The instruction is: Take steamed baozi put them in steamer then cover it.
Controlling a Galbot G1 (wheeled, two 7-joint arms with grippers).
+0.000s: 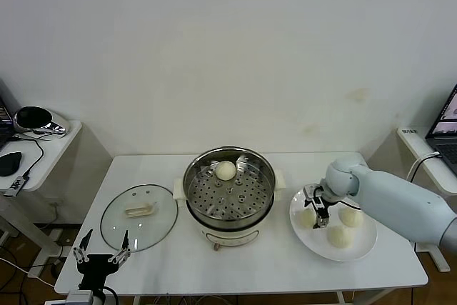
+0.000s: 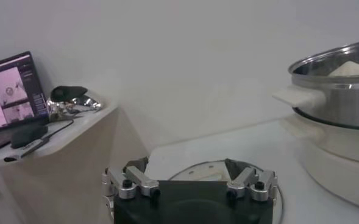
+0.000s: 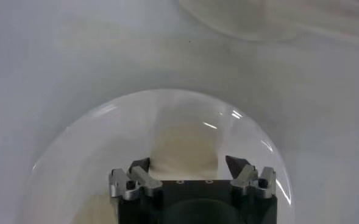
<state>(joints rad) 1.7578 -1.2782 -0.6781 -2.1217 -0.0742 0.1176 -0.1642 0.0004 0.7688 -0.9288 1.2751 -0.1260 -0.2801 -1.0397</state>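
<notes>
You have the left gripper parked, fingers spread, just before the cover lying on the worktop. Three steamed baozi sit on the plate, where the right gripper spreads its fingers around one. Farther back, one bun sits in the steamer

1. My steamer is shiny polished metal with a perforated tray, on a smooth cream plastic-looking base.
2. My cover is clear glossy glass.
3. The baozi look smooth and matt.
4. The plate is glossy white.
</notes>
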